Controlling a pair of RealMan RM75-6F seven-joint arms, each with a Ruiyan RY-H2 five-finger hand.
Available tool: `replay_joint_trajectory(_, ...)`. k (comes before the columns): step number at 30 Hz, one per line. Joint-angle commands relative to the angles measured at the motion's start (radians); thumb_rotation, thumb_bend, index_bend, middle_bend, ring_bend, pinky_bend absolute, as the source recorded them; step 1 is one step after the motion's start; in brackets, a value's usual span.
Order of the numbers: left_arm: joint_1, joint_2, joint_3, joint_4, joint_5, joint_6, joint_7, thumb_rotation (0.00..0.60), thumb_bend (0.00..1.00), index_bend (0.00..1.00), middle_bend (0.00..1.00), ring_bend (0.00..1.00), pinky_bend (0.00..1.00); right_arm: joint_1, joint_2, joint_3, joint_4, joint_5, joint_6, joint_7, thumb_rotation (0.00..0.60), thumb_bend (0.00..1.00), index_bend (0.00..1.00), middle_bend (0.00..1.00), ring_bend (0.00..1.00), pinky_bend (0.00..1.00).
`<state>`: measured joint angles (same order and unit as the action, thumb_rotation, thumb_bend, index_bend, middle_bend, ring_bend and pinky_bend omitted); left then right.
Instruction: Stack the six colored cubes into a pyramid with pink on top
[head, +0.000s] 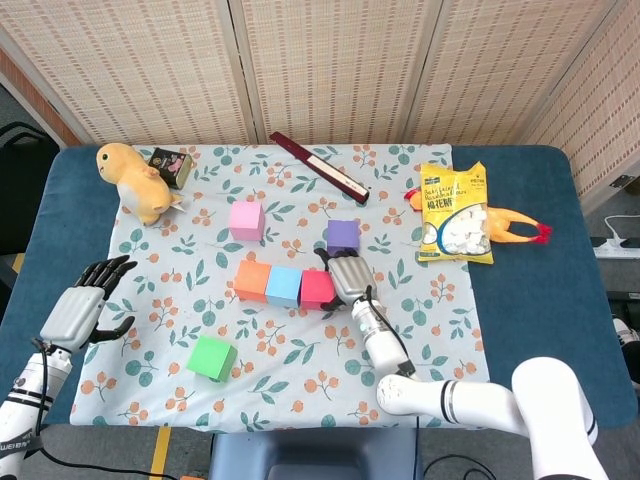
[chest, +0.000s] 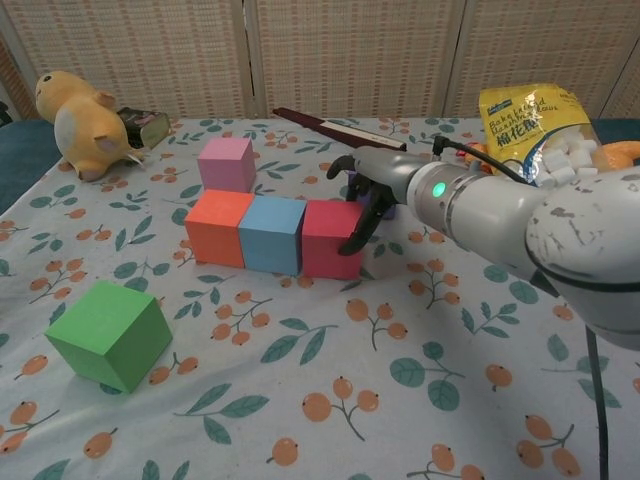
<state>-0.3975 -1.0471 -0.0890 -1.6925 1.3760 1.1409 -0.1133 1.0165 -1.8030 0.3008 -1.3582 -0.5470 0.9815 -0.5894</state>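
Writing: only the snack bag (head: 455, 214) has print, reading 棉花糖. Six cubes: three in a row, right hand (head: 349, 277) fingers on red cube (head: 318, 289). Left hand (head: 82, 308) spread, empty.

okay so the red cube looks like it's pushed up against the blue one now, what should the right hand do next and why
Probably draw the right hand back off the red cube and go for the purple cube just behind it. Orange, blue and red already sit in a tight row, so the base looks finished, while purple, green and pink lie loose for the upper layers.
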Motion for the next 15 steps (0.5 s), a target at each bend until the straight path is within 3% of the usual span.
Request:
replay_joint_trajectory(1, 0.0, 0.0, 0.0, 0.001, 0.0, 0.0, -0.001, 0.6, 0.34, 0.08, 0.02, 0.0, 0.08, 0.001, -0.001, 0.001, 0.002, -0.001, 0.0, 0.0, 0.6, 0.06, 0.12, 0.41, 0.19, 0.11)
replay_joint_trajectory(15, 0.002, 0.0, 0.002, 0.01, -0.001, -0.005, -0.011, 0.6, 0.34, 0.07, 0.01, 0.0, 0.08, 0.016, -0.024, 0.02, 0.022, -0.003, 0.0, -0.011, 0.6, 0.06, 0.11, 0.41, 0.19, 0.1)
